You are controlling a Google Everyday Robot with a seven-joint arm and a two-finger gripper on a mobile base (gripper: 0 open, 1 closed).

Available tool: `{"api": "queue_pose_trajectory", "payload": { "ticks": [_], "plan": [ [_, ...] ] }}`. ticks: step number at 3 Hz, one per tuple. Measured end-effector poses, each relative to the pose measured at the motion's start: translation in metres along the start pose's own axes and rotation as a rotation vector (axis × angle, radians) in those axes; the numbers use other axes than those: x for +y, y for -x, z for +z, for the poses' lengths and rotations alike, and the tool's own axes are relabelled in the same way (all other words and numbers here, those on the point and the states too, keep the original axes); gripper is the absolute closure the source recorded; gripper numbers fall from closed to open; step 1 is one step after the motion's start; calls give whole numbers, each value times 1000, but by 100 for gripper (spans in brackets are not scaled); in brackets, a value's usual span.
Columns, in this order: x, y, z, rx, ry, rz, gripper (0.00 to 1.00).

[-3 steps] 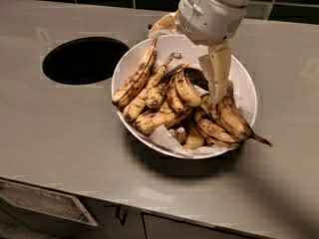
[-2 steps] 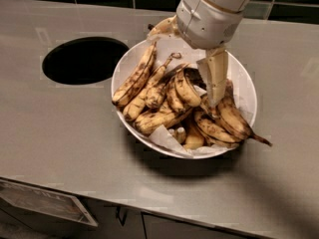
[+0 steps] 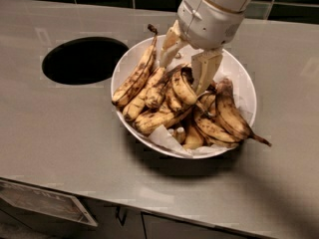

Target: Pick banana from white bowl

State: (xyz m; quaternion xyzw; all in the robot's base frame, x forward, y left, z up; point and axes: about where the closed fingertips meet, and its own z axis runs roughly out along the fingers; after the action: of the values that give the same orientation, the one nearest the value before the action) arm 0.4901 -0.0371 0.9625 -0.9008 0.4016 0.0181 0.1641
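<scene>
The white bowl (image 3: 244,83), lined with crumpled white paper, sits on the grey counter and holds several overripe bananas. The short, curved, speckled banana (image 3: 182,88) lies in the middle of the pile with a dark brown one (image 3: 188,74) against it. My gripper (image 3: 180,78) hangs from the white arm over the bowl's middle. It is open, with one finger (image 3: 168,46) on the far left side and the other finger (image 3: 204,73) down at the banana's right side, so the banana lies between them.
A round black hole (image 3: 83,59) is cut in the counter (image 3: 60,133) left of the bowl. Long slender bananas (image 3: 137,78) lean on the bowl's left rim, and a brown-blotched banana (image 3: 229,113) with a thin stem pokes over the right rim. Dark tiles back the counter.
My gripper has come down slightly and partly closed, and its fingers now stand on either side of the short banana. The bananas and bowl have not moved.
</scene>
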Motion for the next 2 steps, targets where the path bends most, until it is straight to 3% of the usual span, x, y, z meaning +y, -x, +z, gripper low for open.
{"api": "queue_pose_trajectory", "payload": {
  "ticks": [2],
  "plan": [
    [0, 0, 0, 0, 0, 0, 88]
  ]
}}
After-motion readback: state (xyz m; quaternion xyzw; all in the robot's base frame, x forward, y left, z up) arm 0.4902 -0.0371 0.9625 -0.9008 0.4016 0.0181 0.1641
